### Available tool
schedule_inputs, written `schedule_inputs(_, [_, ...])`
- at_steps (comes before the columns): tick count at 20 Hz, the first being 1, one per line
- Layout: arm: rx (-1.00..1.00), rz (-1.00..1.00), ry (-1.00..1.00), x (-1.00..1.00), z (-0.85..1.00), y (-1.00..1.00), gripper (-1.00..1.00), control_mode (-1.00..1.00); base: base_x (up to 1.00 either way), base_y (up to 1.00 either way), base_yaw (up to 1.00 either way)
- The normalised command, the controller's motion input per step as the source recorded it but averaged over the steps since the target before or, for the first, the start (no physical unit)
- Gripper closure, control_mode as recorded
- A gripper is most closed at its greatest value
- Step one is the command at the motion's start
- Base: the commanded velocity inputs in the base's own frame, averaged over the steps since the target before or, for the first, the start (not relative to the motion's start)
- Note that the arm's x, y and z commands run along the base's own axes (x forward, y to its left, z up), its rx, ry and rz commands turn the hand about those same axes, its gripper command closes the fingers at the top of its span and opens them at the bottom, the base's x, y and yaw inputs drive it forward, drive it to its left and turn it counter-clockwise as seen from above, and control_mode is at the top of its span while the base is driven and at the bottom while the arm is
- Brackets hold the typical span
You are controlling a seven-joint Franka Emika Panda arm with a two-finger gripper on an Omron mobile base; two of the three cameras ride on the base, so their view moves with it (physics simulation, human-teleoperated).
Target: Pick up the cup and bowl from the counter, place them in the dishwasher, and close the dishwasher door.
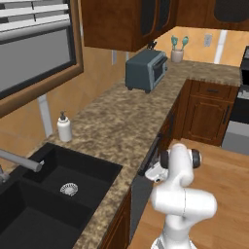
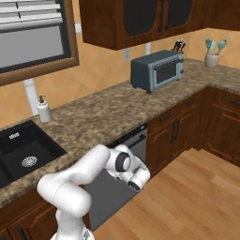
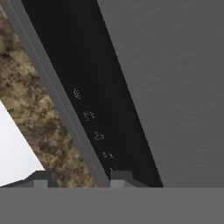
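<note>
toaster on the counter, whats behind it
Behind the toaster: dark knife handles against the tan wall. Whatever holds those handles is covered by the toaster.

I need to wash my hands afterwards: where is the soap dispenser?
The white soap dispenser stands on the counter against the back wall, just behind the black sink, well left of the toaster.

Speckled brown granite on the counter point(image 1: 121, 121), grainy-looking with a low sheen. At twelve o'clock the toaster point(image 2: 157, 70) shows brushed blue-grey metal with a dark glassy door. The dishwasher door point(image 3: 175, 87) is flat matt grey, smooth (its top strip darker, faintly printed). Warm varnished wood on the cabinets point(image 2: 176, 131) and plank floor point(image 2: 187, 201). The sink point(image 1: 58, 189) is matt black, and the soap dispenser point(image 1: 64, 127) white plastic.
</note>
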Motion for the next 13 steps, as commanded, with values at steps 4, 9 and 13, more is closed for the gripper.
schedule_inputs(4, [-0.19,0.00,0.32,1.00,-1.00,1.00,-1.00,-1.00,0.00,0.00,0.00])
schedule_inputs(9, [-0.16,0.00,0.30,1.00,-1.00,1.00,-1.00,-1.00,0.00,0.00,0.00])
schedule_inputs(13, [-0.18,-0.05,0.34,1.00,-1.00,1.00,-1.00,-1.00,0.00,0.00,0.00])
